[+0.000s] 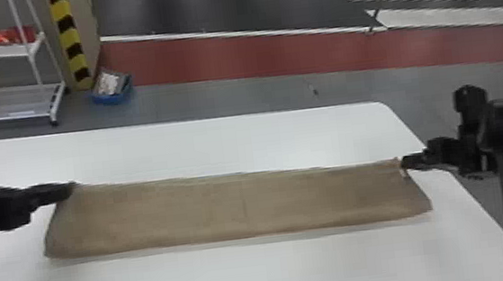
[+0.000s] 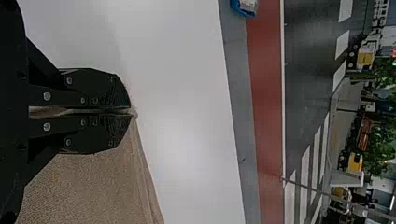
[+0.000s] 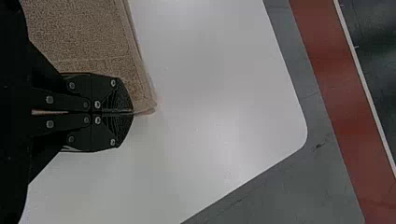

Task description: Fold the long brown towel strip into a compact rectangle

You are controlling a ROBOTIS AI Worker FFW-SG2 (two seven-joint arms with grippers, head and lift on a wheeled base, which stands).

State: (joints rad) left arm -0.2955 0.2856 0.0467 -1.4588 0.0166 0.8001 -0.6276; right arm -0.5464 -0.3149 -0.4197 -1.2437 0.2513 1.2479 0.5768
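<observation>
The brown towel (image 1: 235, 207) stretches as a long flat strip across the white table, its far edge held at both corners. At its far left corner my left gripper (image 1: 71, 188) is shut on the cloth. My right gripper (image 1: 403, 163) pinches the far right corner. In the left wrist view, the towel (image 2: 93, 186) lies beside the left gripper (image 2: 130, 112), with a sliver of cloth between its closed fingers. The right wrist view has the right gripper (image 3: 132, 112) closed on the corner of the towel (image 3: 84, 37), whose tip pokes out past the fingertips.
The white table (image 1: 234, 275) extends in front of and behind the towel, with its right edge slanting beneath the right arm. Beyond it on the floor stand a wheeled rack (image 1: 7, 106) and a blue bin (image 1: 112, 97).
</observation>
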